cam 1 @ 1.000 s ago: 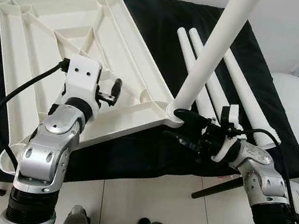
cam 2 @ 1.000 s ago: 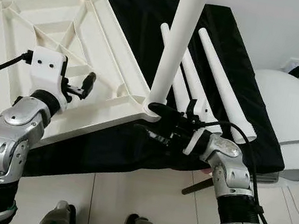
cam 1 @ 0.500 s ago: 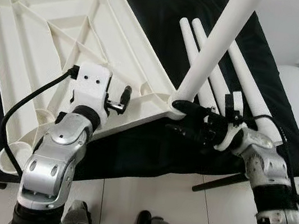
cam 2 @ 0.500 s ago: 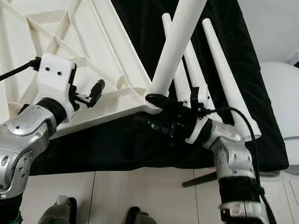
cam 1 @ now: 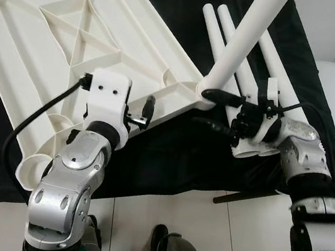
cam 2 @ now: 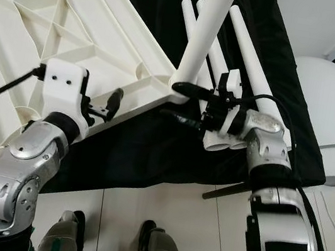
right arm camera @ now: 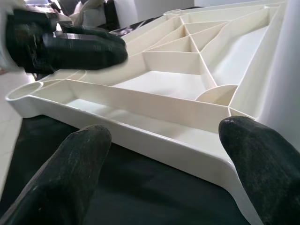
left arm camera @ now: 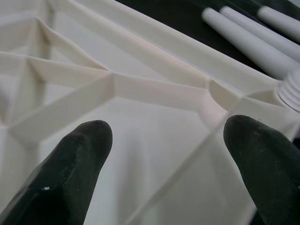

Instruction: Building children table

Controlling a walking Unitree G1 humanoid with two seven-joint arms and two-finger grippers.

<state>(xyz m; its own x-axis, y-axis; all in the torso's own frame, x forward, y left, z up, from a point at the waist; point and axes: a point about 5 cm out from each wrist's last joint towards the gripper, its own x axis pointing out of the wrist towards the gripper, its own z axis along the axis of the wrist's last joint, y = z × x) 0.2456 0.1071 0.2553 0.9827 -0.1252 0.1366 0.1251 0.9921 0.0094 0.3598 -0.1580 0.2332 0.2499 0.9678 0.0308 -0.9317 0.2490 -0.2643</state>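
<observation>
Now the upright leg point(cam 1: 243, 41) stands seated in the near corner socket of the upturned tabletop point(cam 1: 60, 38) on the black-draped counter point(cam 2: 272, 66). Right gripper point(cam 1: 216, 109) has let go, jaws wide beside the socket; left gripper point(cam 1: 147, 111) hovers wide-jawed over the rim. Spare legs point(cam 2: 244, 42) lie next.

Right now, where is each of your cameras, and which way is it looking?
Left eye view: on my head, looking down at the upside-down white tabletop; both silver arms show.
Right eye view: beside it, same scene; the standing leg rises at the corner.
Left wrist view: on my left arm, looking past the left gripper at the tabletop's ribs.
Right wrist view: on my right arm, looking past the right gripper along the tabletop's edge.
All four share the tabletop.
</observation>
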